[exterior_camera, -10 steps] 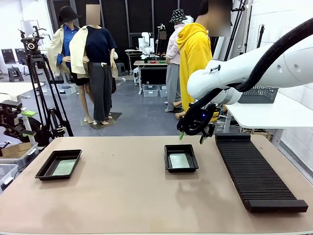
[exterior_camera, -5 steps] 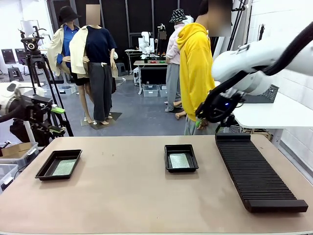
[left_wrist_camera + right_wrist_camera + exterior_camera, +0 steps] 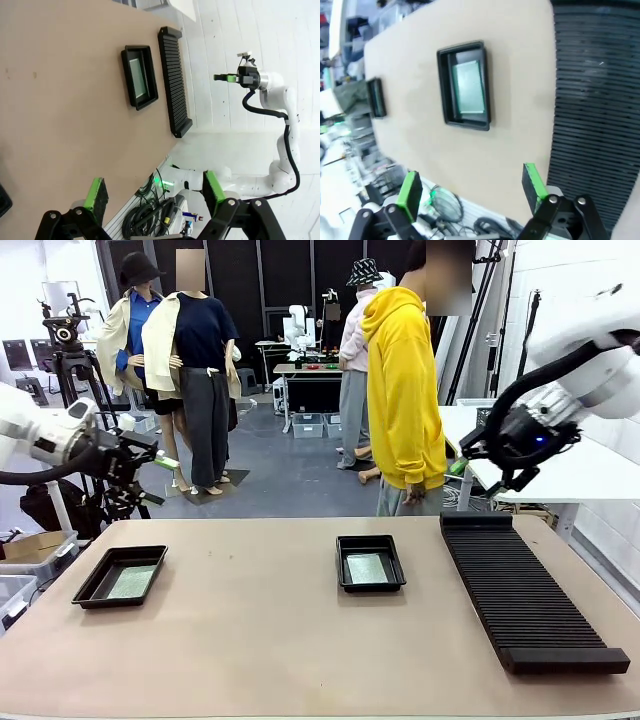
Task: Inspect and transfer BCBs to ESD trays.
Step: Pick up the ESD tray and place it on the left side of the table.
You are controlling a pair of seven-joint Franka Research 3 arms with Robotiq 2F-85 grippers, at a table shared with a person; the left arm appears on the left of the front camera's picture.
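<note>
Two black ESD trays lie on the table. The left tray (image 3: 90,590) holds a green BCB (image 3: 132,582). The middle tray (image 3: 344,562) holds another BCB (image 3: 367,568); this tray (image 3: 131,75) (image 3: 443,85) and its board (image 3: 137,77) (image 3: 469,87) show in both wrist views. My left gripper (image 3: 160,466) (image 3: 154,190) hangs open and empty in the air above the table's far left edge, beyond the left tray. High at the far right, behind the rack, my right gripper (image 3: 463,466) (image 3: 470,190) is open and empty too.
A long black ribbed rack (image 3: 525,585) (image 3: 595,100) lies along the table's right side. A person in a yellow hoodie (image 3: 405,390) stands at the far edge between the middle tray and the rack. A tripod (image 3: 75,390) stands off the table at left.
My right gripper has drawn back from just above the middle tray, rightward and upward past the rack's far end. My left arm has swung into view at the left.
</note>
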